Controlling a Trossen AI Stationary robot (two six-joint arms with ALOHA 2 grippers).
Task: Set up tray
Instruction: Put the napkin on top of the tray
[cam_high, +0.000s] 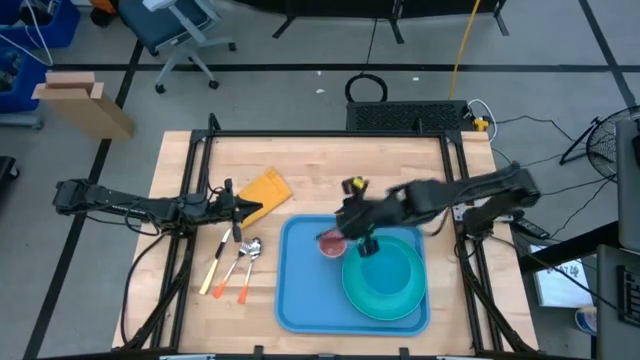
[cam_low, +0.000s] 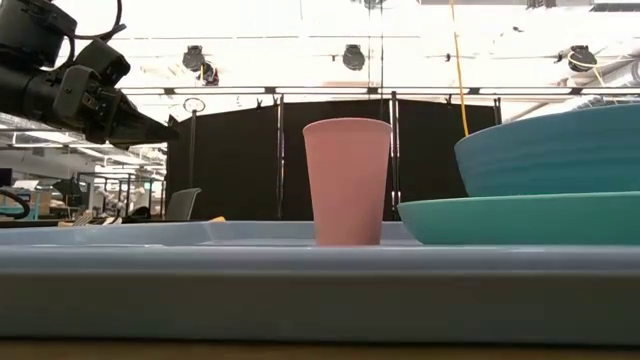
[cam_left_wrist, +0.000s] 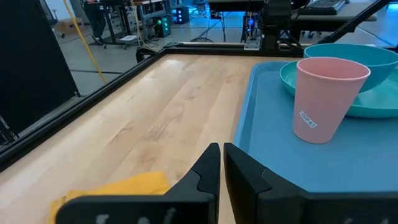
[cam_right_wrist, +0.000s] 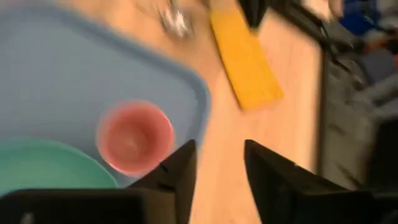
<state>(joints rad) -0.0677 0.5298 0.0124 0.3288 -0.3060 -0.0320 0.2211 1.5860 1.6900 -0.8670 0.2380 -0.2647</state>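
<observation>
Blue plastic tray (cam_high: 300, 300) sits mid-table w/ pink cup (cam_high: 332, 244) upright beside the teal plate (cam_high: 385, 292) — I read it as placed. My right gripper (cam_right_wrist: 219, 163) hangs above, fingers apart, nothing held. Left gripper (cam_left_wrist: 219, 163) clenched empty by yellow napkin (cam_high: 265, 190).

Pink cup (cam_high: 331, 245) upright; yellow cloth (cam_high: 266, 190); cutlery (cam_high: 236, 262) beside.
</observation>
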